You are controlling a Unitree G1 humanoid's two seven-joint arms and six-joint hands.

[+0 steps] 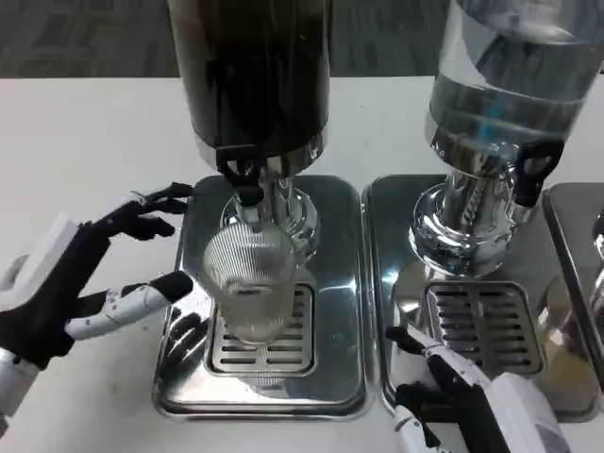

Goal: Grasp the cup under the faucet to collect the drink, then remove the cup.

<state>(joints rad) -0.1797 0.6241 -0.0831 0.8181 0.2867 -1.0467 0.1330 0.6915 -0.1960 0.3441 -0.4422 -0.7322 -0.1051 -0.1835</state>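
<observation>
Under the dark dispenser's faucet [247, 184], the cup [250, 283] stands on the drip tray [330, 283]; at its 9 o'clock, the left robot hand [85, 283] is spread wide, empty.

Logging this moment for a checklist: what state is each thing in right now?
Cup: upright on the drip tray grate under the dark dispenser's faucet, not held; fill level unclear.
Faucet: no stream visible.
Dark dispenser: holds dark liquid.
Clear dispenser: holds clear liquid.
Left hand: open, fingers spread beside the cup.
Right hand: holds nothing, at the right drip tray's front edge.
</observation>
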